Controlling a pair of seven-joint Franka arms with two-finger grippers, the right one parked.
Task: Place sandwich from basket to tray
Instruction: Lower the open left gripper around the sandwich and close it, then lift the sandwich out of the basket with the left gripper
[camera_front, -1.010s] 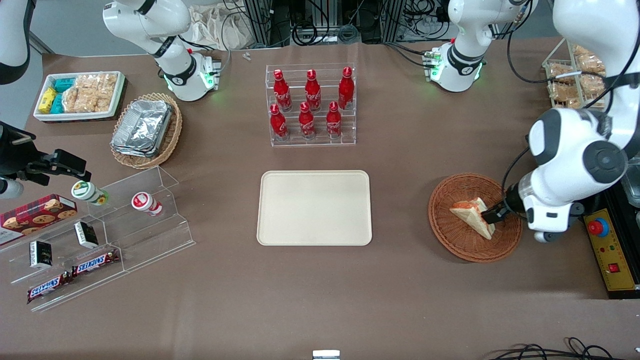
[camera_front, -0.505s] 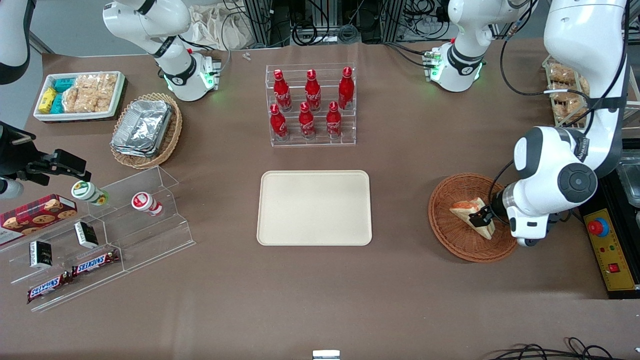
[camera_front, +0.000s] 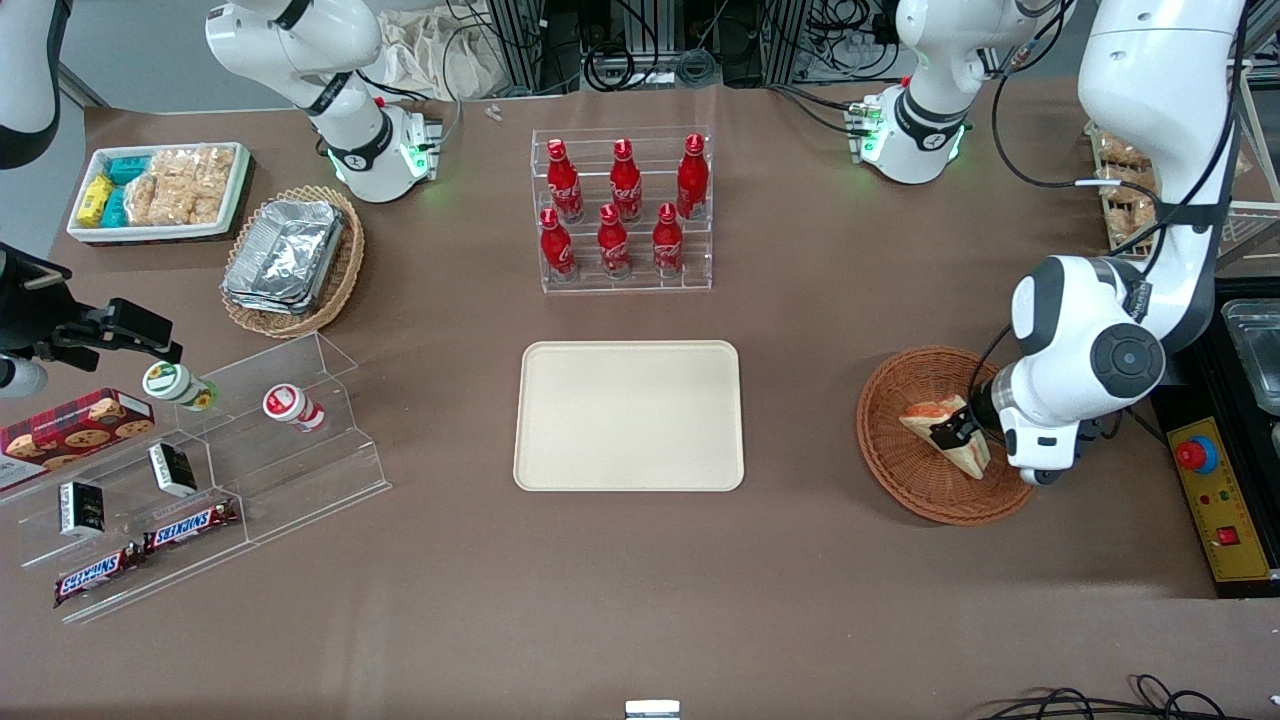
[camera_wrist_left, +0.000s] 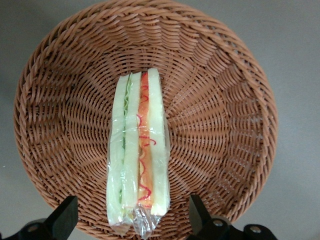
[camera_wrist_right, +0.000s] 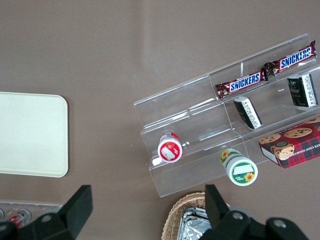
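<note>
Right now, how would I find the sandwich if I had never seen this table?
Look at the working arm's end of the table for the round reddish-brown basket. The sandwich lies in it, under the open gripper. It is a plastic-wrapped bread wedge with red and green filling, and the only food in that basket.

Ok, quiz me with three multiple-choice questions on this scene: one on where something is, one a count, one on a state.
1. Where is the sandwich?
A. on the tray
B. in the basket
C. on the bare table

2. How many red bottles stand in the clear rack?
A. four
B. six
C. eight

3. How do the gripper jaws stand?
A. open, either side of the sandwich's end
B. shut on the sandwich
C. shut above the tray

Answers:
1. B, it lies on the wicker of the basket; the tray holds nothing.
2. B, two rows of three.
3. A, the left wrist view shows gaps between both jaws and the sandwich.
</note>
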